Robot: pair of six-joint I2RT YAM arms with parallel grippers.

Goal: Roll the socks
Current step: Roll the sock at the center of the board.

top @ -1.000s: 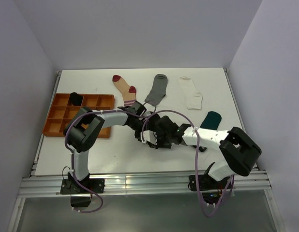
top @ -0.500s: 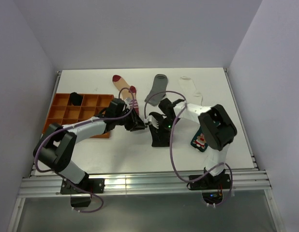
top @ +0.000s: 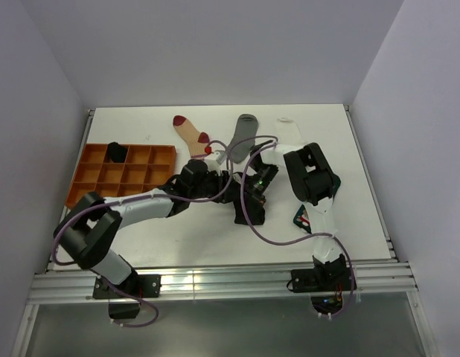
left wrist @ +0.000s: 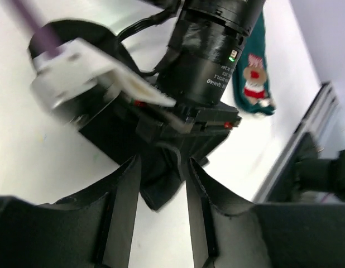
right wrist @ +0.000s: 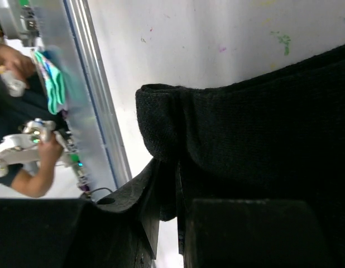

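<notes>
Midway across the worktop (top: 185, 238), right of the orange tray (top: 85, 195), both arms meet over one black sock (top: 250, 213). The left tool (left wrist: 161, 170) has its fingers a little apart, with nothing in the gap between them. The right tool (right wrist: 171, 184), just farther from the tray, has its fingers almost together, pinching the sock's rolled edge. The teal sock (top: 303, 217) with a Christmas figure lies flat, farther still from the tray.

- My left arm (top: 137, 210) is made of white tube links between chunky black joint housings.
- My right arm (top: 313, 172) matches it. Its black wrist cylinder carries white lettering (left wrist: 216, 78) and a green light (left wrist: 233, 56).
- Purple cables (top: 273, 240) loop along both arms.
- My left gripper (left wrist: 161, 184) has matte black fingers (left wrist: 123, 215).
</notes>
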